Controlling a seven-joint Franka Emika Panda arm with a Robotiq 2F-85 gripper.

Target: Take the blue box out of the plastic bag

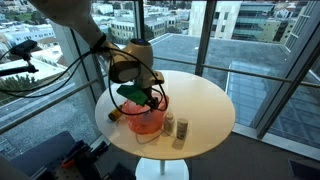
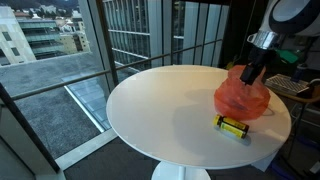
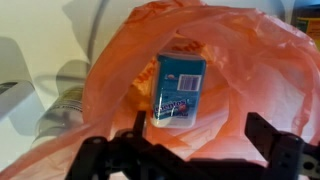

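A thin orange-red plastic bag lies on the round white table; it shows in both exterior views. Its mouth faces the wrist camera. A blue box with a printed label stands inside the bag, seen through the opening. My gripper is open, its two dark fingers spread just in front of the bag's mouth, the left finger nearer the box. It holds nothing. In the exterior views the gripper hangs over the top of the bag. The box is hidden in both exterior views.
Two small containers stand beside the bag near the table's edge; a yellow-green one shows in front of the bag. Glass walls and a railing surround the table. Dark equipment sits on the floor by the table base.
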